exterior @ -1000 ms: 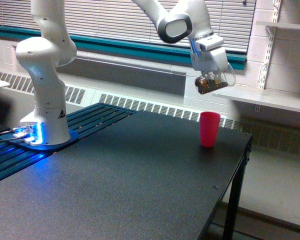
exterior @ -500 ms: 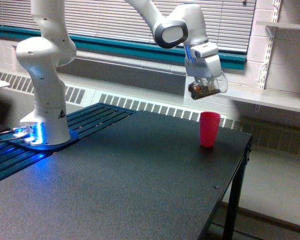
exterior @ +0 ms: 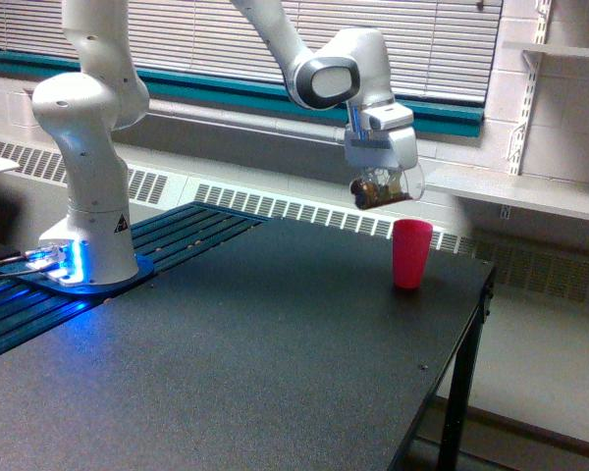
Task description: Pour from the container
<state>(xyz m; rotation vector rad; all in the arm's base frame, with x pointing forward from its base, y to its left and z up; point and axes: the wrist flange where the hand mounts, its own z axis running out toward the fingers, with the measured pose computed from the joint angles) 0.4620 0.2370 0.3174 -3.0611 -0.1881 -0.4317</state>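
At the exterior view's left the arm's white base (exterior: 86, 211) stands on a blue-lit plate at the back corner of the black desk (exterior: 245, 363). Dark slats run along the desk's far-left edge beside it. The arm rises out of the top of the frame and comes back down toward the middle, ending in a white wrist with a dark joint ring.

Below that wrist hangs the claw (exterior: 381, 183), pointing nearly sideways. It is closed on the container (exterior: 383, 188), a small clear cup held between its fingers. The container sits at the claw's end, tilted so its dark brownish contents lie toward the exterior view's left and its clear rim shows toward the right. How tightly the fingers press cannot be made out at this size.

The container is in the air, well clear of the desk. It hangs above and a little to the exterior view's left of the pink cup (exterior: 411, 253), not touching it.

The pink cup stands upright near the desk's far-right corner. Behind it runs a radiator grille under a window with blinds, and at the far right a white shelf (exterior: 530, 196) juts from the wall.
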